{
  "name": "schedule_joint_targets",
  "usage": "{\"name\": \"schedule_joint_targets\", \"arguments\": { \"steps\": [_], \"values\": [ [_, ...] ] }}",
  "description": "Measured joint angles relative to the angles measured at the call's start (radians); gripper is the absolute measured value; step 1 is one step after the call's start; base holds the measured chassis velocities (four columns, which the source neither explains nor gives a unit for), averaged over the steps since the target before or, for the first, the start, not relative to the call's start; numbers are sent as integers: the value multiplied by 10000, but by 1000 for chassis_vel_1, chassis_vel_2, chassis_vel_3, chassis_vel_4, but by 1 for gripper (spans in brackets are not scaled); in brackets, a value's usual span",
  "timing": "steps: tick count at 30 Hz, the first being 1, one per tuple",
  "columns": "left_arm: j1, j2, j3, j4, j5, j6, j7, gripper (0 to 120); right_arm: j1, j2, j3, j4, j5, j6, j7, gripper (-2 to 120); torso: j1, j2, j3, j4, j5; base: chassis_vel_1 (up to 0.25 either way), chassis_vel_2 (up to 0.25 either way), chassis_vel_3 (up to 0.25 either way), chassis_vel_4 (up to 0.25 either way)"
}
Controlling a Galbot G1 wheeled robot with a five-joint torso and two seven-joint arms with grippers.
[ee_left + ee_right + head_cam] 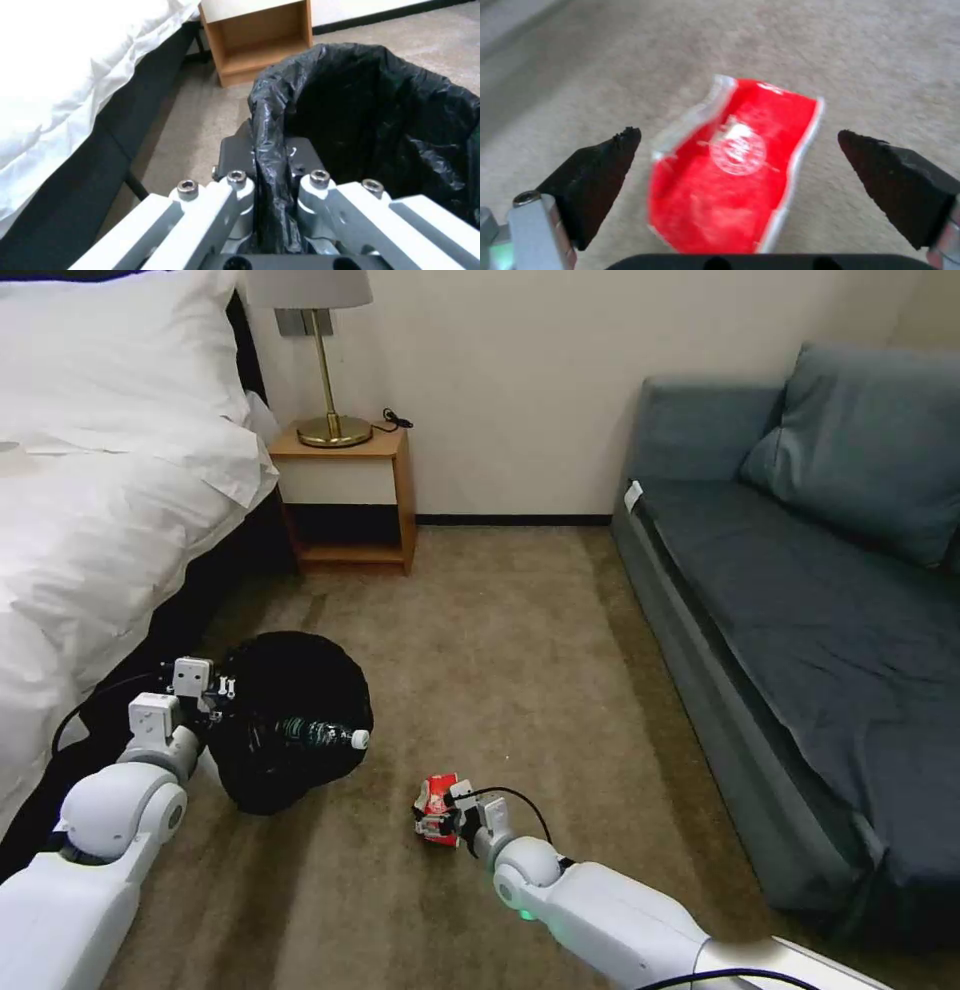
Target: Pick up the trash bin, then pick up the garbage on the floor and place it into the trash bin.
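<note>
The trash bin (290, 720), round with a crinkled black bag over its rim, hangs just above the carpet beside the bed. My left gripper (222, 688) is shut on the trash bin's rim (267, 157), pinching the bag fold. A small clear bottle (322, 734) with a white cap lies inside, near the bin's mouth. A piece of the garbage, a red-and-white packet (437, 808), lies on the carpet. My right gripper (440, 815) is open right over the packet (735, 165), which sits between the two black fingertips (607, 157) without touching them.
A bed (90, 520) with white sheets runs along the left. A wooden nightstand (350, 495) with a brass lamp (325, 360) stands at the back wall. A grey sofa (800, 610) lines the right side. Beige carpet (500, 650) lies between them.
</note>
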State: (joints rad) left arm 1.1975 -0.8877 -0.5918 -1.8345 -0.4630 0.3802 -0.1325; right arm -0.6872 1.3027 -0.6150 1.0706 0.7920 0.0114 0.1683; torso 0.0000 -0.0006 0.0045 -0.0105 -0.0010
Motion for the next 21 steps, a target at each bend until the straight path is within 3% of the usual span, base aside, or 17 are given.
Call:
{"name": "schedule_joint_targets", "arguments": {
  "steps": [8,21],
  "values": [
    [201,-406,-113,34,197,-74,54,5,-221,183,286,-614,-424,236,-264,100,0,-1,0,3,-1,0,0,0,0],
    [225,-700,-112,133,393,-190,140,5,86,1514,442,-3340,-1258,1025,-1161,100,1,-1,0,-2,-2,0,0,0,0]
  ]
}}
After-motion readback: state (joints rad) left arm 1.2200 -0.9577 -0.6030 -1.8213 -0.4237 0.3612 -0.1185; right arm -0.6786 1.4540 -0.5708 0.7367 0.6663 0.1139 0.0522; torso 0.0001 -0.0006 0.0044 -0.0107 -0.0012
